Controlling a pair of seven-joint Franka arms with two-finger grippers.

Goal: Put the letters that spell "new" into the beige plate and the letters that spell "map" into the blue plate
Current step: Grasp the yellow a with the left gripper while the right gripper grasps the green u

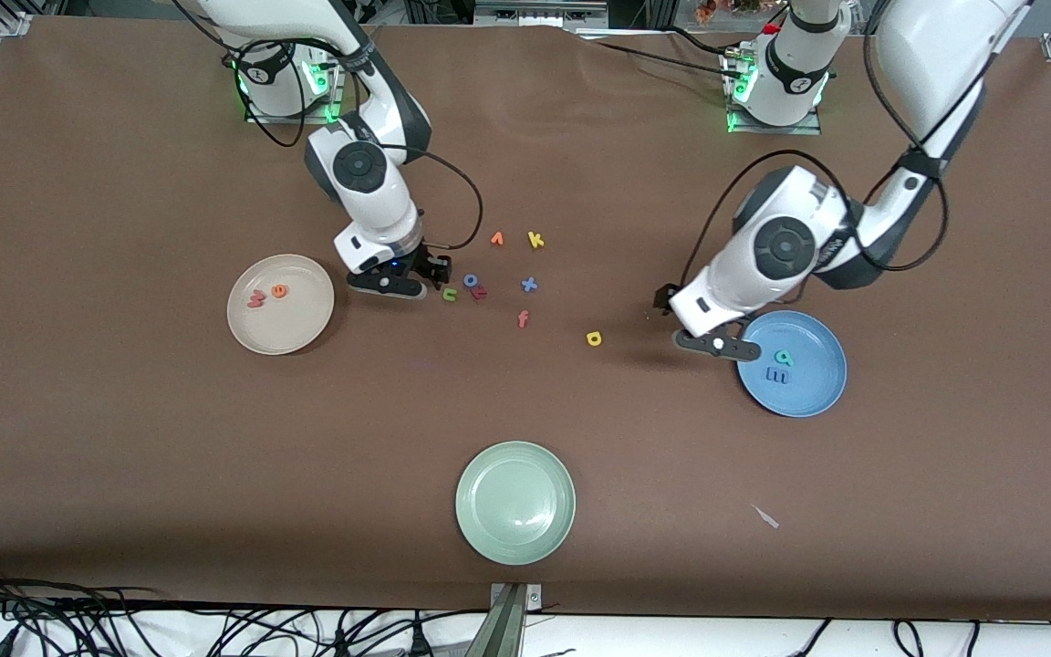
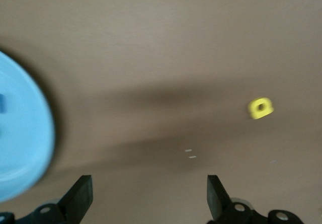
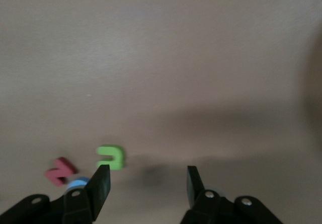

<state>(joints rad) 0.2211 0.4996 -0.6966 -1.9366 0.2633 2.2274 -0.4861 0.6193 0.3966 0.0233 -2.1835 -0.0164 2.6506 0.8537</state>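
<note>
The beige plate (image 1: pixel 280 304) lies toward the right arm's end of the bench (image 1: pixel 124 438) and holds the salmon "w" (image 1: pixel 257 298) and orange "e" (image 1: pixel 279 291), side by side. The olive-green "n" (image 1: pixel 450 294) is still on the bench, just beside the right claw (image 1: pixel 430 274), whose fingers stand apart and grasp nothing; in the right wrist view the "n" (image 3: pixel 110 157) lies close by one fingertip (image 3: pixel 103 181), next to a red letter (image 3: pixel 60 170). The blue plate (image 1: pixel 808 383) lies toward the left arm's end and holds the teal-green "a" (image 1: pixel 783 358) and the blue "m" (image 1: pixel 777 374), the "m" nearer the front camera. The yellow "p" (image 1: pixel 593 338) rests on the bench between the letter cluster and the blue plate. The left claw (image 1: pixel 712 344), released and empty, hangs at the blue plate's rim; its wrist view shows the "p" (image 2: pixel 260 108) well ahead of the spread fingers (image 2: pixel 217 194). Other letters lie near the "n": blue ring (image 1: pixel 471 279), blue "x" (image 1: pixel 529 284), yellow "k" (image 1: pixel 535 240), orange "v" (image 1: pixel 497 239), salmon "f" (image 1: pixel 523 318). A pale green plate (image 1: pixel 515 502) lies nearest the front camera.
</note>
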